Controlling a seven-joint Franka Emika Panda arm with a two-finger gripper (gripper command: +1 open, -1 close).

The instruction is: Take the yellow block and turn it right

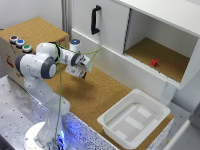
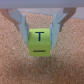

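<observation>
Cork covers the counter (image 1: pixel 100 95), where a white bin (image 1: pixel 134 118) sits at the exterior view's right. Smaller, the end effector (image 2: pixel 41 31) hangs above the cork, clamped on the yellow block (image 2: pixel 40 42). A hasty twist might let the block slip between the pads, I judge. Its face bears a black "T" above a dash.

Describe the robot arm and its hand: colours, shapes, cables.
The arm is white, built of rounded segments with grey joint caps, rising from a round white base. A thin green cable hangs loosely along it. The hand has two slim grey fingers. No readable markings show on it.
</observation>
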